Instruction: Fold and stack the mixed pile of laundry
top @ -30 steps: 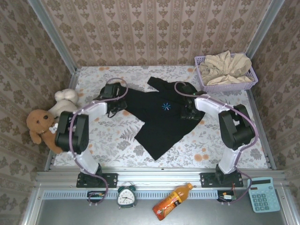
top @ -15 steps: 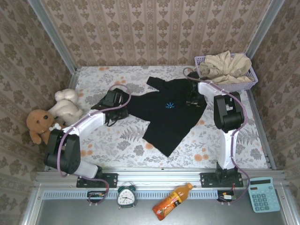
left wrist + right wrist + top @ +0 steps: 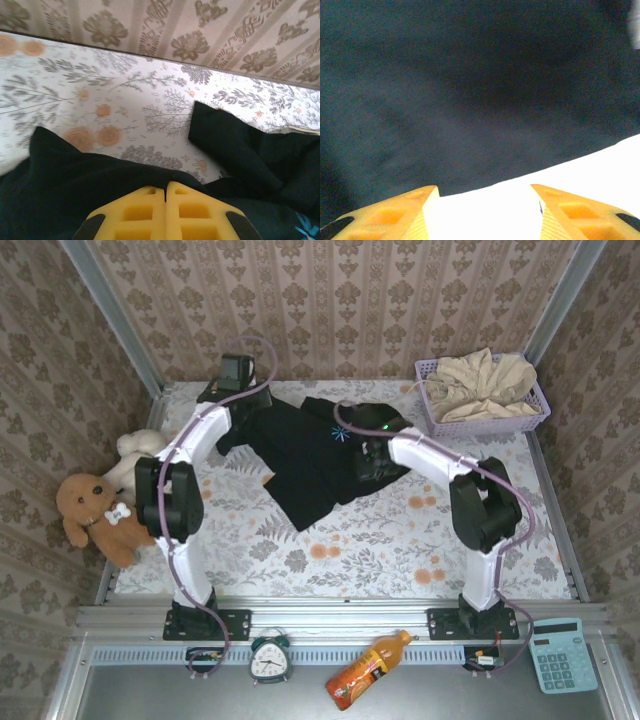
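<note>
The black T-shirt (image 3: 300,455) lies bunched across the back middle of the table, its tiny blue mark (image 3: 341,434) facing up. My left gripper (image 3: 238,398) reaches to the back left near the wall. It is shut on the shirt's edge, with black cloth (image 3: 75,185) pinched between the yellow fingertips (image 3: 165,187). My right gripper (image 3: 362,462) hovers over the shirt's right part and is open. Nothing is between its fingers, and the dark cloth (image 3: 470,90) lies just beyond its tips (image 3: 485,200). The beige-cream garment (image 3: 485,380) sits heaped in the basket.
The lavender basket (image 3: 480,425) stands at the back right corner. A white plush (image 3: 135,455) and a brown plush (image 3: 95,510) lean at the left edge. A clock (image 3: 269,658), a bottle (image 3: 365,670) and a calculator (image 3: 561,654) lie on the near ledge.
My left arm swung to the back left, pulling the shirt's edge with it. The shirt shifted left and back. My right gripper moved left over the shirt.
</note>
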{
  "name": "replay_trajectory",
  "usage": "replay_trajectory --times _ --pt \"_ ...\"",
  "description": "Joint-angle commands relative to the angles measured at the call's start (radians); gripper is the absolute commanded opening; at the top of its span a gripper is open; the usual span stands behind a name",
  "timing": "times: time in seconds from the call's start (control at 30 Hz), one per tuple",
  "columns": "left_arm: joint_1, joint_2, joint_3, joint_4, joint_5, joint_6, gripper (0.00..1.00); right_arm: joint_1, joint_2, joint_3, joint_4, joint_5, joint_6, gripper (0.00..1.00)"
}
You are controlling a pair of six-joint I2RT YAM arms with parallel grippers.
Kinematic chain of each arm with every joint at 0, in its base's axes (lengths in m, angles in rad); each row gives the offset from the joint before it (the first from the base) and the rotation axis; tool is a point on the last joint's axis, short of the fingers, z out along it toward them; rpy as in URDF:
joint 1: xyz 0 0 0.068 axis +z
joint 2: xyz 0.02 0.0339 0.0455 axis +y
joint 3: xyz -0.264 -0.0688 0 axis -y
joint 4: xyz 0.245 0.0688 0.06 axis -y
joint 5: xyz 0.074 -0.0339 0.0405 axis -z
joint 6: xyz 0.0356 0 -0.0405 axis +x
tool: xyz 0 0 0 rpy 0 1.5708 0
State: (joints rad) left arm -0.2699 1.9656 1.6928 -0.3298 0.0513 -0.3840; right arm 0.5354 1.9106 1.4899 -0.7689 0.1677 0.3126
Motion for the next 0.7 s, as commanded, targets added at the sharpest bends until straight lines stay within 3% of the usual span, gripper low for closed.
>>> replay_trajectory --times 0.0,0.03,0.07,0.1,0.13,0.2,0.27,0.4,0.53,0.6,0.63,0.67 --pt "-0.009 0.067 0.019 -0.061 0.094 0.012 0.14 0.087 -0.004 -0.045 0.023 -0.025 0.055 0.51" --pt "-0.008 0.076 0.01 -0.055 0.104 0.005 0.19 0.121 0.012 -0.03 0.036 -0.031 0.062 0.51" --pt "-0.004 0.081 0.003 -0.055 0.115 0.0 0.3 0.148 0.032 -0.006 0.041 -0.031 0.064 0.51" --pt "0.002 0.084 0.0 -0.059 0.12 -0.008 0.48 0.177 0.06 0.031 0.041 -0.032 0.063 0.51" --pt "0.01 0.079 -0.008 -0.062 0.125 -0.019 0.61 0.202 0.09 0.072 0.042 -0.036 0.057 0.51" --pt "0.033 0.045 -0.046 -0.047 0.129 -0.046 0.8 0.233 0.149 0.153 0.034 -0.034 0.05 0.52" --pt "0.063 -0.013 -0.111 -0.008 0.129 -0.07 0.93 0.255 0.205 0.211 0.037 -0.062 0.06 0.53" --pt "0.14 -0.152 -0.257 0.057 0.106 -0.102 0.95 0.29 0.29 0.259 0.014 -0.08 0.098 0.61" --pt "0.217 -0.241 -0.373 0.108 0.117 -0.138 0.94 0.319 0.301 0.205 0.03 -0.068 0.135 0.61" --pt "0.242 -0.259 -0.416 0.126 0.136 -0.158 0.94 0.324 0.313 0.183 0.03 -0.061 0.15 0.53" --pt "0.247 -0.264 -0.434 0.14 0.146 -0.166 0.94 0.321 0.322 0.184 0.01 -0.053 0.158 0.42" --pt "0.248 -0.27 -0.448 0.15 0.153 -0.171 0.94 0.314 0.326 0.183 -0.006 -0.048 0.165 0.24"
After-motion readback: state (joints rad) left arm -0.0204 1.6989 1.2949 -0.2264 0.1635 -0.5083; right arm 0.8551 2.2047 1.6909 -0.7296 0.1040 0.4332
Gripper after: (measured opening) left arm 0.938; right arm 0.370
